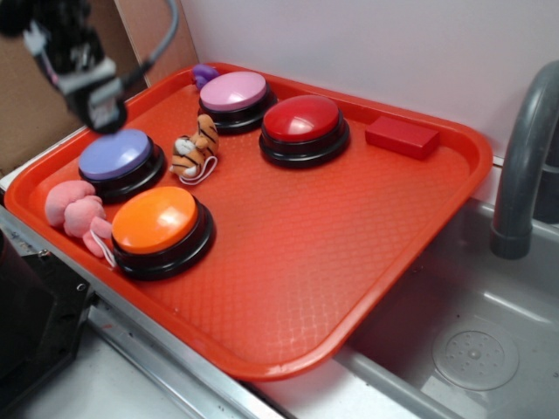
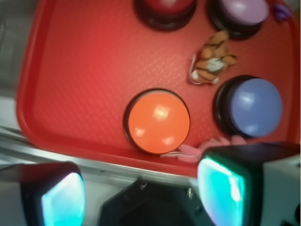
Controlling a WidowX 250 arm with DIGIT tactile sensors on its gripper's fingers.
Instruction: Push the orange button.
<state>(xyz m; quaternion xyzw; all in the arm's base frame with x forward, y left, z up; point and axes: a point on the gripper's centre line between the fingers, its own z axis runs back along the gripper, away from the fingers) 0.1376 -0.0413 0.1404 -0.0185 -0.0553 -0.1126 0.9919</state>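
The push is not yet made: the orange button (image 1: 155, 221) sits untouched near the front-left corner of the red tray (image 1: 349, 262), its dome showing whole in both views, and the claw (image 1: 103, 112) hangs in the air at the tray's back-left side, above the far edge of the blue button (image 1: 115, 155) and apart from the orange one. By my judgement the whole job is left: carry the claw over the orange dome, come down, and press. In the wrist view the two fingers (image 2: 221, 186) stand wide apart with the tray rim showing between them, so the claw is spread and holds nothing; the orange button lies ahead of them, nearer the middle of that view. A pink plush (image 1: 77, 214) touches the orange button's base on its left, and a tiger plush (image 1: 196, 148) lies between the blue button and the pink button (image 1: 233, 92). The red button (image 1: 303, 120) stands close beside the pink one. The exterior view cuts off the arm at the top-left corner and blurs the claw; the wrist view cuts off the red and pink buttons at its top edge. How high the claw hangs cannot be told.
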